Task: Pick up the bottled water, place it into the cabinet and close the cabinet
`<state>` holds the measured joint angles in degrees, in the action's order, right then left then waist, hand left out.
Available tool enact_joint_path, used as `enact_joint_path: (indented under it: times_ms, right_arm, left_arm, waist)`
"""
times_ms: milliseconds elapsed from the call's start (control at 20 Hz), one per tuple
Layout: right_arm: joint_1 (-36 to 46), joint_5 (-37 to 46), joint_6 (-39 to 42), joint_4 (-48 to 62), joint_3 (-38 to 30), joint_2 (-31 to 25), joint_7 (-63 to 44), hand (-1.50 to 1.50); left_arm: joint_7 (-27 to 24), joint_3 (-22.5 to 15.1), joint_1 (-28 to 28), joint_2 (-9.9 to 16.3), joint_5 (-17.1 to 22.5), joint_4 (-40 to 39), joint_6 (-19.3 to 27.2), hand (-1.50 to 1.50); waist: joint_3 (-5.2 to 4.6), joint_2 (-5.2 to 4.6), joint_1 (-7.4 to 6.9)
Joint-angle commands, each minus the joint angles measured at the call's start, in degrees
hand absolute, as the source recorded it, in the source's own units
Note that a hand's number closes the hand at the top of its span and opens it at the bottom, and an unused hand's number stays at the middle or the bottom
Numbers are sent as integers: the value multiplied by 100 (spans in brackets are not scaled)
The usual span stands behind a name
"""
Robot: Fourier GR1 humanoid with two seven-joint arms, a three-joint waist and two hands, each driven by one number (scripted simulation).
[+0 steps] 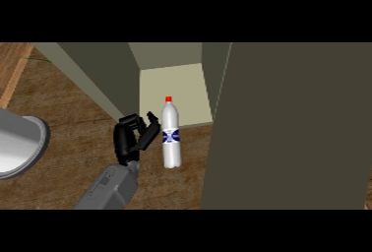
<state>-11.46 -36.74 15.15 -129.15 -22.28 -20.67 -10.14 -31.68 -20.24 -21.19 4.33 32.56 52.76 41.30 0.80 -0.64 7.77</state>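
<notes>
The water bottle point(170, 142) is white with a red cap and a blue label. It stands upright on the wood just in front of the open cabinet's pale floor point(178, 81). My left hand point(134, 135) is right beside the bottle's left side, palm turned toward it. Its fingers point(150, 132) reach up to the label without wrapping round the bottle, which shows in full. The grey forearm point(109, 189) comes in from the lower edge. My right hand is nowhere in the view.
The cabinet's wide dark door point(291, 128) stands open and fills the right side. Another open panel point(94, 74) slants at the upper left. A grey metal round vessel point(18, 145) sits at the left edge on the wooden counter point(73, 123).
</notes>
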Motion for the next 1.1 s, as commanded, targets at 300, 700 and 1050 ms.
enact_joint_path:
  times_ms: [300, 700, 1050]
  right_arm:
    - [140, -117, 98, 144, -36, -95, 0, -150]
    - [116, -206, 198, 297, -142, -87, 73, -150]
    - [183, -308, 246, 315, -256, -98, 149, -150]
  left_arm:
    - [426, 153, -1396, 8, 185, -462, -331, -150]
    - [627, 509, -2644, 75, 286, -1472, -585, -150]
    - [339, 771, -3435, -52, 244, -2551, -812, -150]
  waist:
    - [-108, -182, 261]
    - [-95, -228, 259]
    - [-94, -289, 262]
